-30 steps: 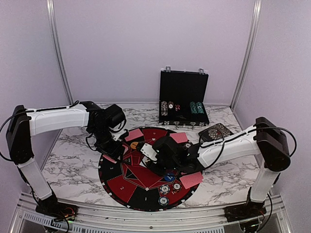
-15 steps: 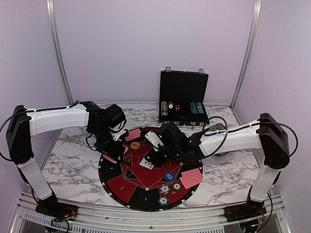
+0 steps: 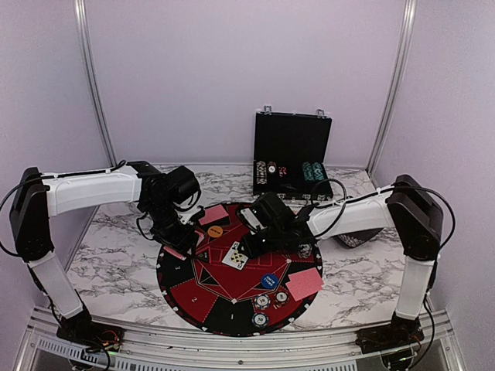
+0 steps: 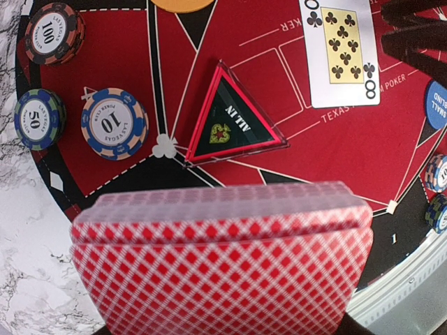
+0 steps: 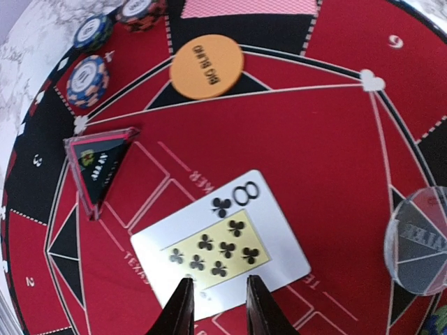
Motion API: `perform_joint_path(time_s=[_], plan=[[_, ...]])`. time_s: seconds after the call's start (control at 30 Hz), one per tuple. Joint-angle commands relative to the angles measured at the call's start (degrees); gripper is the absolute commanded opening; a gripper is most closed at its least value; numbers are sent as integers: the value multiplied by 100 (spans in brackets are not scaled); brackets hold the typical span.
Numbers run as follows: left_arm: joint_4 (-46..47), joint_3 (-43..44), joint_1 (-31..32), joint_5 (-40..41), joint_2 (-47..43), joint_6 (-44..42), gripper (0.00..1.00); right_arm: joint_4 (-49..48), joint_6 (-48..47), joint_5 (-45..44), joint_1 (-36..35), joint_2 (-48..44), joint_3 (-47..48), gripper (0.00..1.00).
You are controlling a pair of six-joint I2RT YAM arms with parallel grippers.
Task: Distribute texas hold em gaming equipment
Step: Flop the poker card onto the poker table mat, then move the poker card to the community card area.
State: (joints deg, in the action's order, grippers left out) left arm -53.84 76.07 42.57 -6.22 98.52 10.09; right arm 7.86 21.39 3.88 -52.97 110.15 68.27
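Grey-veined white marble surface (image 3: 116, 255) fills the overhead view, carrying a big round red-and-black mat (image 3: 209, 297) with an open black case (image 3: 292, 154) behind it. Over the mat's left edge hangs the left hand (image 3: 179, 246). At the mat's middle is the right hand (image 3: 251, 246), just beside a face-up eight of clubs playing card (image 3: 235, 256). An orange button disc (image 3: 215, 230) lies between the two hands.

From the left wrist, the left hand is closed partway on a thick deck of red-backed playing cards (image 4: 223, 258), held above the mat. Beyond it lie a clear red-rimmed triangular "ALL IN" marker (image 4: 227, 122) and three stacks of striped-edge poker chips (image 4: 113, 122) near the mat's rim.

From the right wrist, the right hand's fingers (image 5: 181, 310) stand a narrow gap apart with nothing between them, over the near edge of the eight of clubs, which lies flat on the mat. Whether the tips touch it cannot be told. A clear button disc (image 5: 422, 241) lies at the right.
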Motion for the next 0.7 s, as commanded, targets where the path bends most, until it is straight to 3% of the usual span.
perform_joint_path(time_s=[0.0, 0.67], plan=[[-12, 95, -29, -56, -220, -4, 50, 388, 266, -234, 125, -100, -43, 25], [-30, 123, -29, -67, -212, 6, 50, 420, 160, -744, 113, 163, -236, 25]])
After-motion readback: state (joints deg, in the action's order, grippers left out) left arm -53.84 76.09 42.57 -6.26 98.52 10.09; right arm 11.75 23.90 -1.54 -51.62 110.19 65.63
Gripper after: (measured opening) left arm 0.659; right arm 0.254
